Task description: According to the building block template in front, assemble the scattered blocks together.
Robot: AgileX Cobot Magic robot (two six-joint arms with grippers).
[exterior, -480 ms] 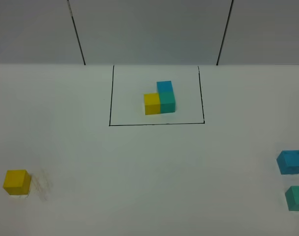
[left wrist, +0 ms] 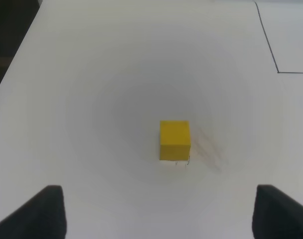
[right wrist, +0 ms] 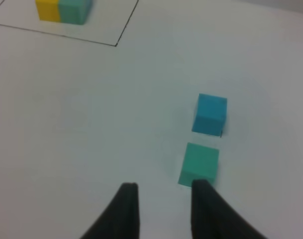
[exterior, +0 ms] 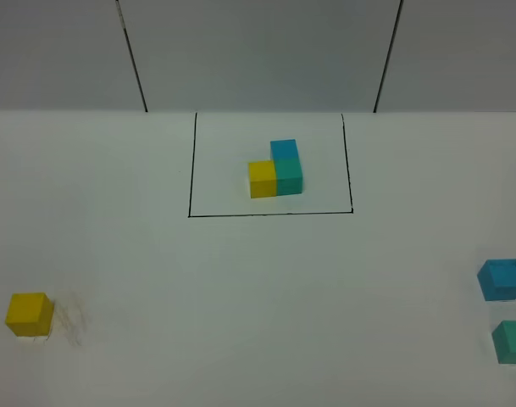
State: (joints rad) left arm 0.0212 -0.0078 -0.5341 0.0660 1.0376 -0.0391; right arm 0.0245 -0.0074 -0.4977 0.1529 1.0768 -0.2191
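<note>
the yellow cube [exterior: 29, 313] is sitting alone near the left front of the bench [exterior: 241, 297], well apart from the template [exterior: 276, 170] inside its black frame [exterior: 270, 214]. it is lying straight ahead of the left tool [left wrist: 158, 199], lined up with the gap between the fingers, which are spreading wide and holding nothing. the right tool [right wrist: 163, 191] is standing partly open and empty. the teal cube [right wrist: 199, 164] is lying off toward one finger rather than in the gap, with the blue cube [right wrist: 210, 114] just beyond it. each arm is looking nearer to its own side's cubes. against half a second ago, nothing is shifting in the high view.
</note>
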